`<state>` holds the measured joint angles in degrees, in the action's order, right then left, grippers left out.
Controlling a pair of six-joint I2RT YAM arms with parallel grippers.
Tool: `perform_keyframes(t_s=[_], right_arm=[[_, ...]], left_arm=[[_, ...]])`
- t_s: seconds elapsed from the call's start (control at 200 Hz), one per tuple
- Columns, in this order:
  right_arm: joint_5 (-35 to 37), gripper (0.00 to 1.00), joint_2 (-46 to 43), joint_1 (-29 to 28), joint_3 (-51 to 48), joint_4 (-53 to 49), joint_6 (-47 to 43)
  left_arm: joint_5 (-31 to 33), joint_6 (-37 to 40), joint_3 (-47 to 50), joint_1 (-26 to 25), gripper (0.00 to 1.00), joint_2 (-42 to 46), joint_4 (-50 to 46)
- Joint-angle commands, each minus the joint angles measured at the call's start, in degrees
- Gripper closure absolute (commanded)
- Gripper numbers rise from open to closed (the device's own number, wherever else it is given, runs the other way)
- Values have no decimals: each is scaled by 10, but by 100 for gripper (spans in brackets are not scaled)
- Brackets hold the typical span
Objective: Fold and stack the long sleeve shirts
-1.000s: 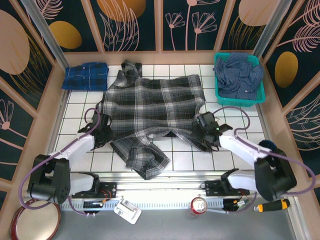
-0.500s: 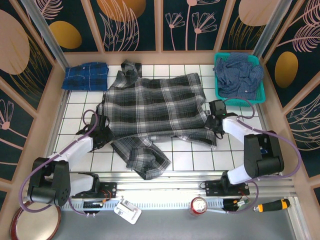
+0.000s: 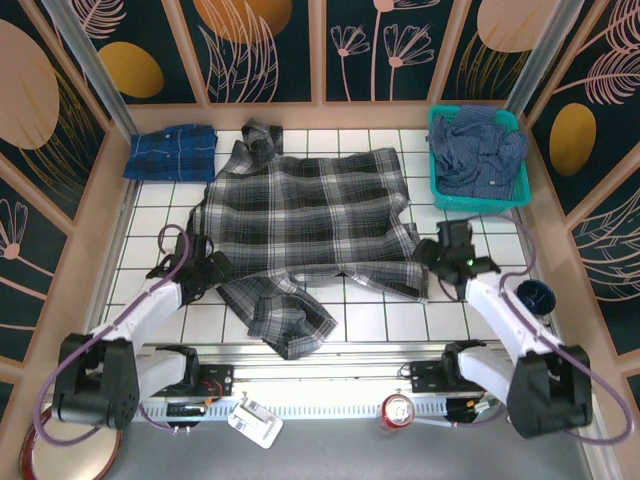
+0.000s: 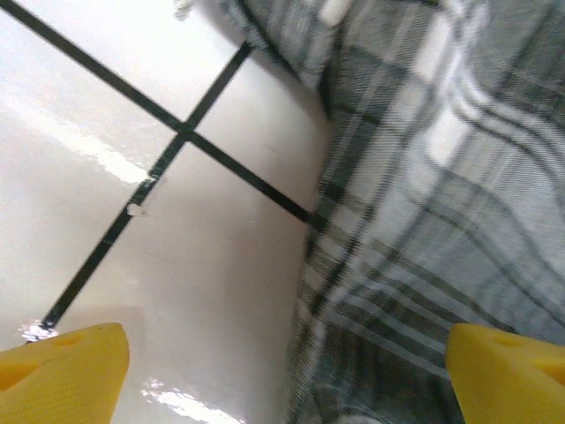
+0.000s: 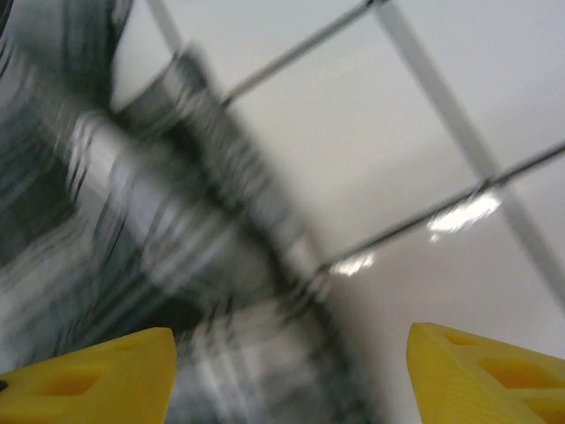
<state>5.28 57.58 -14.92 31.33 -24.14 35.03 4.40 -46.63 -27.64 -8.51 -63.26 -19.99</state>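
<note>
Nearest the arm bases, below the table's near edge, a drink can point(image 3: 398, 410) stands right of centre and a white tag point(image 3: 254, 420) lies left of centre. On the white tiled table point(image 3: 400, 320) the grey-black-white plaid shirt point(image 3: 310, 215) is spread flat across the middle, its collar side at the left and one sleeve point(image 3: 285, 310) bunched toward the near edge.

The left gripper point(image 3: 205, 270) sits low at the shirt's near-left edge. In the left wrist view, its jaws stand wide apart, the yellow fingertips point(image 4: 62, 367) in the bottom corners. The shirt's edge runs up between them, with plaid cloth under the right-hand tip and bare tile under the left-hand one. Nothing is clamped.

The right gripper point(image 3: 445, 255) is at the shirt's near-right hem corner. Its wrist view is blurred, yet the yellow fingertips point(image 5: 88, 375) are plainly apart. The plaid cloth lies on the left of the gap and bare tile on the right, and no cloth is pinched.

Just right of that arm, a small dark blue round object point(image 3: 530, 295) rests near the table's right edge.

Farther back, the bright blue-and-navy plaid shirt point(image 3: 172, 152) lies folded in the far left corner, just beside the grey shirt's far sleeve. In the far right corner the teal basket point(image 3: 480, 203) holds the dull navy shirt point(image 3: 478, 150), crumpled.
</note>
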Motion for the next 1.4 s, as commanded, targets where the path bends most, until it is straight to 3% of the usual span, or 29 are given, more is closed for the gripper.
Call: perform_keyframes(t_s=[0.0,0.165,0.205,0.25,0.325,0.385,0.415,0.475,0.505,0.646,0.721,0.791,0.821,0.851,0.971,1.126,1.211,1.346,1.396], right_arm=[[-21,29,-7,-69,-41,-31,98],[-3,30,60,-95,-45,-4,113],[14,34,74,-95,-36,-9,109],[32,44,84,-88,-31,-8,100],[40,77,90,-56,-29,6,75],[32,94,85,-20,-21,18,47],[24,100,81,-5,-11,19,30],[23,100,73,17,17,10,0],[23,100,69,27,35,-2,-17],[61,100,51,78,104,-61,-62],[-5,100,36,108,111,-65,-59],[-31,74,25,62,93,-48,-23],[-20,57,28,29,86,-51,-2],[-3,47,39,-4,78,-56,23],[8,37,68,-94,18,-28,110],[17,33,94,-118,-38,5,147],[40,45,119,-111,-43,3,137],[61,100,120,-63,-33,-4,105],[58,100,103,-36,-27,-7,81]], left_arm=[[-39,-23,22,0,13,37,-11],[-70,-44,53,-30,22,32,19],[-72,-48,55,-41,29,23,26],[-77,-50,57,-47,40,15,35],[-77,-51,60,-47,61,10,43],[-71,-51,56,-48,75,11,43],[-66,-51,55,-46,80,11,43],[-60,-50,49,-47,90,7,43],[-56,-48,46,-46,100,2,41],[-32,-47,37,-38,100,-6,22],[-29,-52,43,-27,100,3,21],[-41,-56,48,-25,100,10,35],[-48,-58,50,-25,100,9,42],[-52,-59,50,-25,100,6,47],[-59,-63,55,-24,100,4,61],[-48,-59,56,-23,100,15,50],[-44,-57,58,-13,100,19,43],[-35,-51,57,7,100,23,28],[-29,-48,55,10,100,24,23]])
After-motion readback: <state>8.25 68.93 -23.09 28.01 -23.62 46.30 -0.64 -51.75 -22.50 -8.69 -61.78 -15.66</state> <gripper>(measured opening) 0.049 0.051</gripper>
